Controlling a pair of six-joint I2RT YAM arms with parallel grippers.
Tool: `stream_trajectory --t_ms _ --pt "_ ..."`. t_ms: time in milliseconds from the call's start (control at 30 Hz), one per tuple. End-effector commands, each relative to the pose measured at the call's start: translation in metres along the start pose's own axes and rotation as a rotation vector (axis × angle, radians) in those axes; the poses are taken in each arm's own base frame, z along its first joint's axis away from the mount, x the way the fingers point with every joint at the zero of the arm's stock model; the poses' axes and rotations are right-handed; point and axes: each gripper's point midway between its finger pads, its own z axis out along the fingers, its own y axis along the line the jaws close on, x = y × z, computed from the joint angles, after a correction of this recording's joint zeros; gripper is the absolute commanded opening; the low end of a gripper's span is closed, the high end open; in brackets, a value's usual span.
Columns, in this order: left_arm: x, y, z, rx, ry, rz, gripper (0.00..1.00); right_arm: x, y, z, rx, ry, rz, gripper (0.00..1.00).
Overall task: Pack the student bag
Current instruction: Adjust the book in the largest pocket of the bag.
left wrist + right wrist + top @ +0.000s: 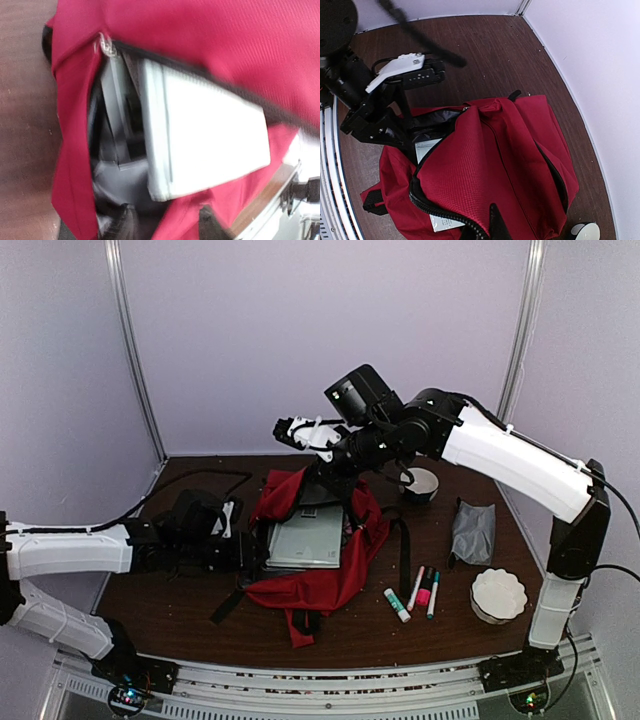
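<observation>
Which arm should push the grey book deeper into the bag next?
Left. The left gripper, open, faces the grey book inside the student bag; the right gripper seems busy holding it open.

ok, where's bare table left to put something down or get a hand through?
Front-left: bare table between the left arm, the student bag and the near edge. Also a strip along the near edge in front of the markers. Crowded: right side, with grey pouch, markers and white bowl; a cable crosses the back-left.
</observation>
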Motion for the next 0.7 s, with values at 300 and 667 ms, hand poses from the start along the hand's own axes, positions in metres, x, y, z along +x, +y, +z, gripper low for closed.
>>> stream_trajectory --t_ms 300,667 --pt "0.024 -0.045 0.009 0.182 -0.1 0.354 0.0 -0.021 0.0 -0.015 0.012 -0.068 0.001 0.0" --pt "-0.016 -0.073 0.056 0.148 -0.234 0.401 0.0 -0.022 0.003 -0.019 0.0 -0.077 -0.002 0.0"
